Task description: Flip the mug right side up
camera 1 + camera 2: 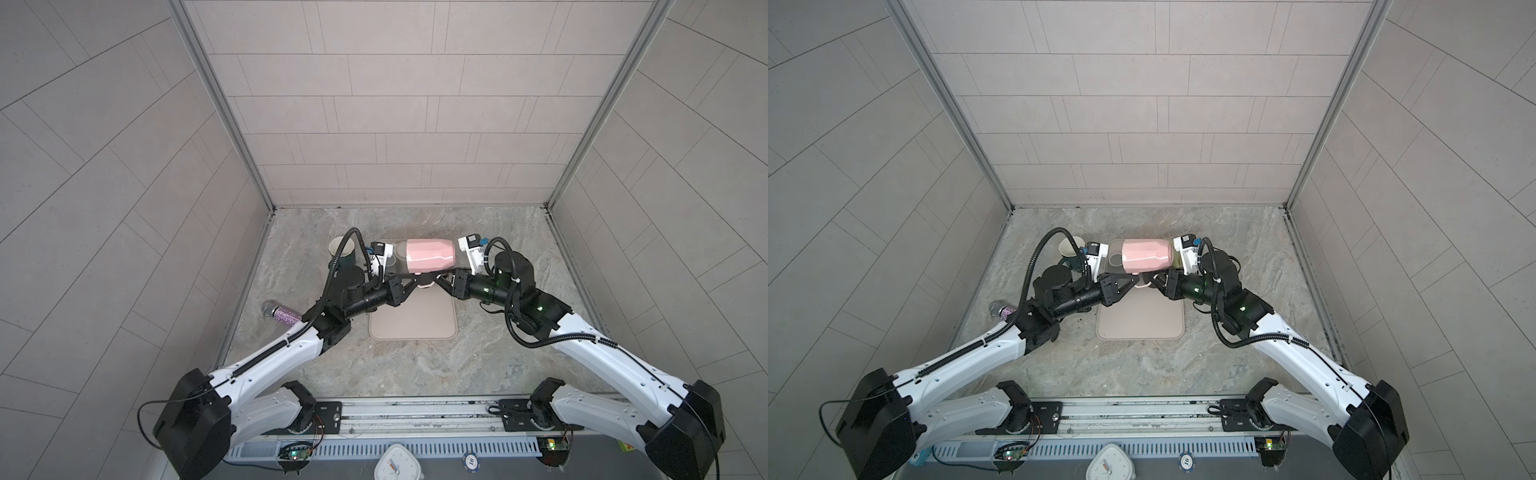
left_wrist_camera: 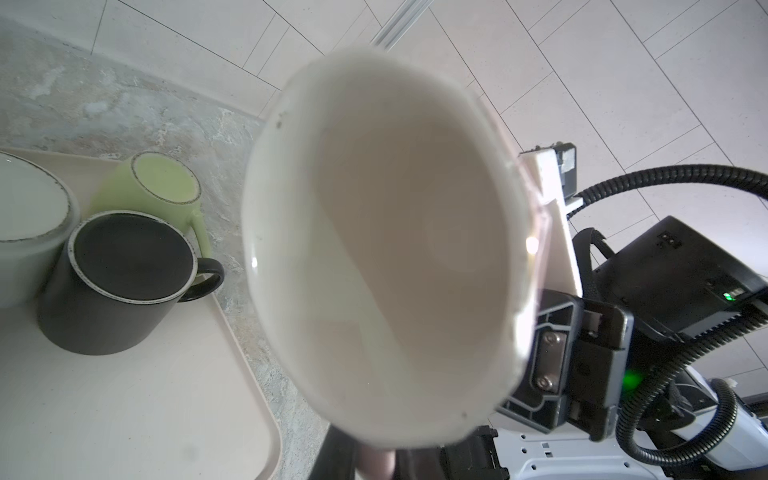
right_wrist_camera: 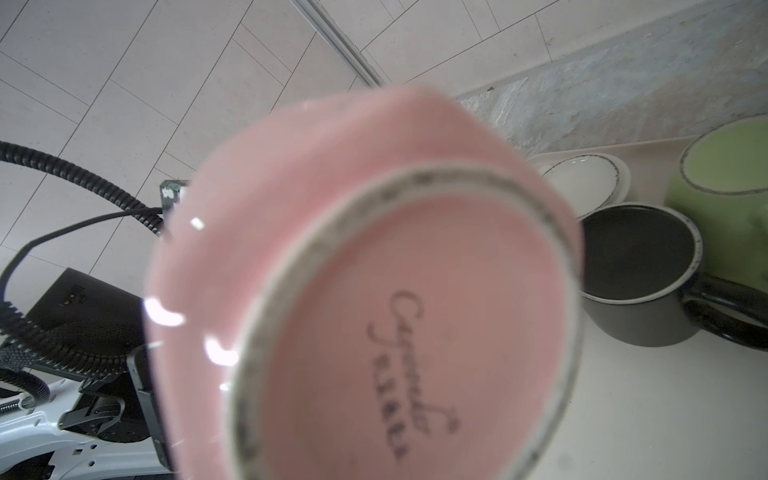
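My left hand (image 1: 413, 283) is pinched shut on the handle (image 1: 427, 284) under the pink mug (image 1: 430, 256). My right hand (image 1: 441, 281) sits at that same handle, and I cannot tell how wide it stands. The mug hangs on its side above the far end of the tray (image 1: 411, 324), where a dark mug (image 2: 120, 266) and a green mug (image 2: 162, 183) stand. On so thin a hold I fear it could pivot and drop onto them. The chip (image 1: 471, 460) nearest me reads 10. The script (image 3: 405, 374) on the mug's base is too blurred to read.
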Action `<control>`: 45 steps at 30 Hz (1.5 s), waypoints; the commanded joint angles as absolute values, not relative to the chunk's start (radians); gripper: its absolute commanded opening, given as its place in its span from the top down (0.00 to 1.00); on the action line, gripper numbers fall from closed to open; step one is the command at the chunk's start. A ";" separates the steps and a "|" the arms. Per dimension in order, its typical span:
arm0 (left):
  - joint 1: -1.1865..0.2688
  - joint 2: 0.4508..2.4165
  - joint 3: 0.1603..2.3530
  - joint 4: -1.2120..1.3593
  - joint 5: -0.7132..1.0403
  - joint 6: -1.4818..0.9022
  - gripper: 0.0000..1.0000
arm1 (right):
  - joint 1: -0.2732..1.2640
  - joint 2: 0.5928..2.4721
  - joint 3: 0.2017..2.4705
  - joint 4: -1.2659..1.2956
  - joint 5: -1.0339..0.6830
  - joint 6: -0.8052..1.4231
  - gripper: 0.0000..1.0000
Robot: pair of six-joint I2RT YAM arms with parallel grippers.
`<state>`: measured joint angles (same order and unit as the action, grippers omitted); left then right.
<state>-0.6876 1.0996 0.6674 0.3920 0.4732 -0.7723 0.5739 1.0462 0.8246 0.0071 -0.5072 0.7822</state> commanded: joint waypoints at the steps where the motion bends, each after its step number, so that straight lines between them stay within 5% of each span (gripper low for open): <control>1: -0.700 1.039 0.742 0.534 0.506 -0.733 1.00 | 0.564 1.057 0.824 -0.028 -0.464 0.773 0.69; 8: -0.700 1.047 0.744 0.528 0.521 -0.730 1.00 | 0.560 1.059 0.821 -0.024 -0.468 0.775 0.66; 28: -0.701 1.011 0.784 0.261 0.425 -0.607 1.00 | 0.550 1.031 0.810 -0.013 -0.491 0.767 0.31; 45: -0.700 1.035 0.847 -0.001 0.309 -0.486 1.00 | 0.543 1.010 0.801 -0.003 -0.511 0.752 0.26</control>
